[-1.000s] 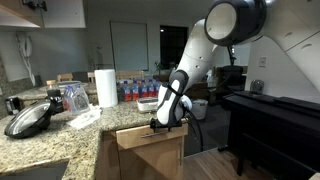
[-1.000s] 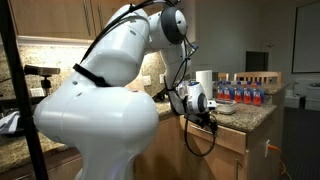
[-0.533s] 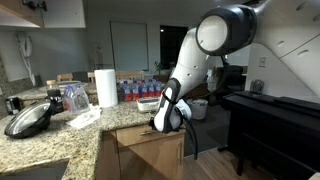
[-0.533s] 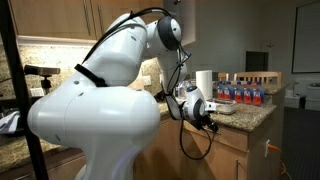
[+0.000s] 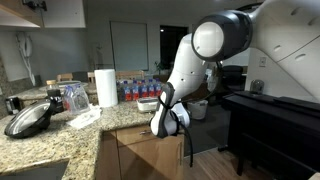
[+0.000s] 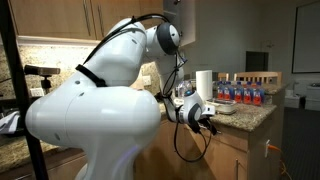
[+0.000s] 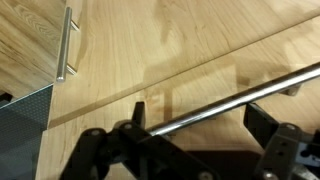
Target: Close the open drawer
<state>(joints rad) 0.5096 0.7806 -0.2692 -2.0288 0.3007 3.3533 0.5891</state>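
Drawer front (image 7: pixel 222 78), wide shallow light-brown wood w/ a horizontal silver bar handle (image 7: pixel 230 101), fills most of the wrist view, the bar running slantwise across it. My black Robotiq gripper (image 7: pixel 200 128) is right at it, fingers (image 7: pixel 266 125) spread wide, nothing clamped. The bar crosses the gap btwn them near the tips; actual contact I can't tell. A seam divides this front from a same-wood cabinet panel (image 7: pixel 150 40), which has a shorter silver bar handle (image 7: pixel 68 45) near its edge.

In an exterior view the drawer (image 5: pixel 140 140) sits just under the edge of the speckled granite countertop (image 5: pixel 60 140), my gripper (image 5: pixel 165 122) at its top edge, the white arm (image 5: pixel 215 40) arching down to it. Whether it's flush or a bit out, can't tell. In both exterior views a white paper towel roll (image 5: pixel 106 87) (image 6: pixel 204 82) stands on the counter, w/ a row of blue-labelled bottles (image 5: pixel 135 90) (image 6: pixel 245 93) beside it. A dark round pan (image 5: pixel 28 118) lies well apart.
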